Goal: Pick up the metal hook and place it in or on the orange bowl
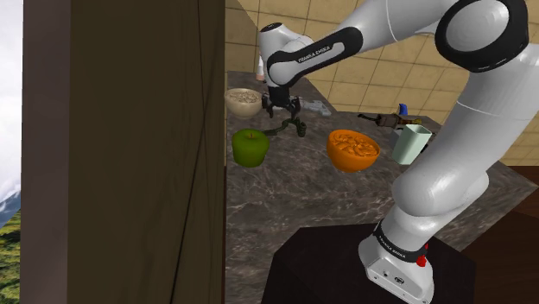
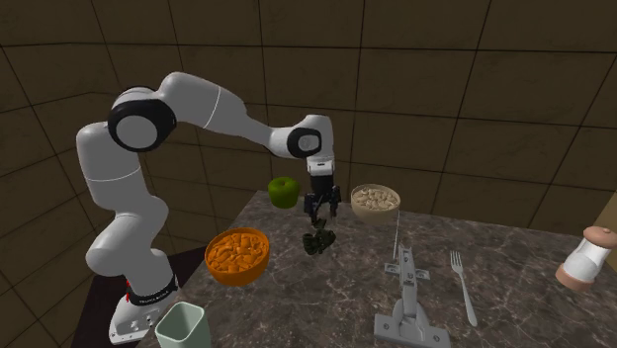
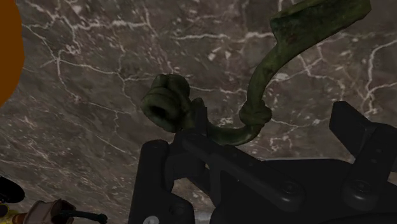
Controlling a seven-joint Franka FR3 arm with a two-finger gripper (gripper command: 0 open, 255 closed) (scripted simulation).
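A dark greenish metal hook (image 1: 291, 129) lies on the marble counter (image 1: 302, 199), and my black gripper (image 1: 282, 109) is open above it. In the second exterior view the hook (image 2: 318, 240) rests on the counter under the gripper (image 2: 321, 211), a short way to the right of the orange bowl (image 2: 237, 256). The bowl (image 1: 352, 148) stands on the counter with orange pieces in it. In the wrist view the curved hook (image 3: 254, 111) lies below the gripper (image 3: 213, 137), and the bowl's orange rim (image 3: 6, 51) shows off to the side.
A green apple (image 1: 250, 147) and a beige bowl (image 1: 244, 101) flank the gripper. A mint cup (image 1: 412, 143) stands beyond the orange bowl. A grey bracket (image 2: 405, 297), a fork (image 2: 462, 287) and a shaker (image 2: 583, 255) lie further along. A tall dark cabinet (image 1: 129, 147) bounds the counter.
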